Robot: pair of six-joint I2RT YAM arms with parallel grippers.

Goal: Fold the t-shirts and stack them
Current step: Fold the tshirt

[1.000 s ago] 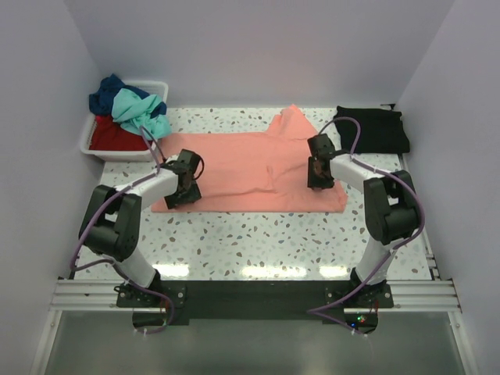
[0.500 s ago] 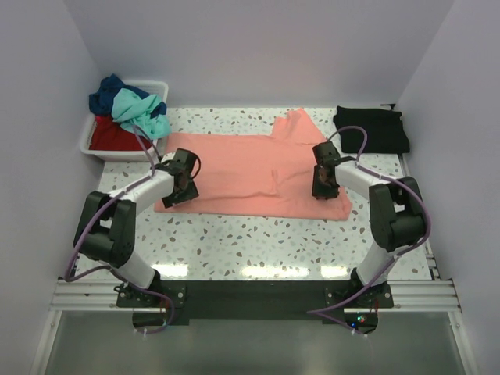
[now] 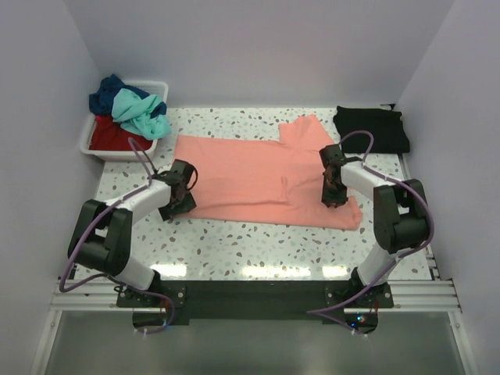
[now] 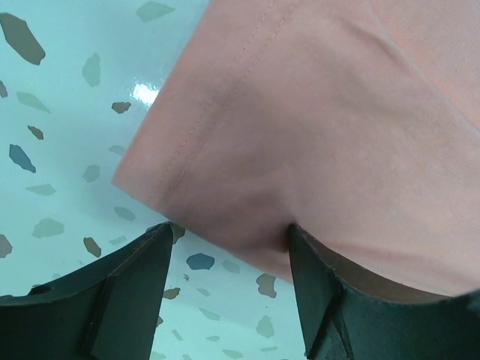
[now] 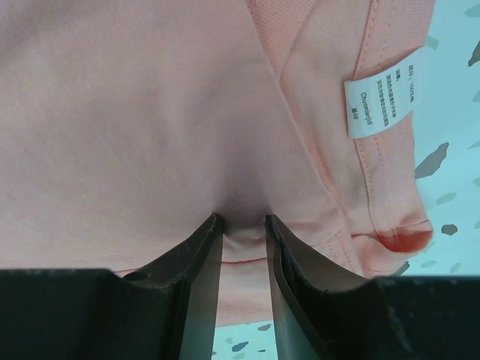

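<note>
Top view: shows salmon-pink t-shirt (image 3: 250,176) flat on speckled table (image 3: 258,242), long axis running from left gripper (image 3: 173,209) at the hem to right gripper (image 3: 336,199) at the neck end. Has black t-shirt (image 3: 373,129) beyond right gripper, white bin (image 3: 87,142) holding teal, navy and red shirts (image 3: 137,109) beyond left.

Left wrist: shows jaws spread, stitched hem corner between.

Right wrist: shows jaws part open on the cloth beside white label (image 5: 381,90).

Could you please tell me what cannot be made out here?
Right wrist view: print on the care label is too small to read.
Top view: the bottom of the white bin is hidden under the teal t-shirt, navy t-shirt and red t-shirt.
Top view: folds of the black t-shirt are too dark.
Left wrist view: the frame's edges cut off most of the salmon-pink t-shirt.
</note>
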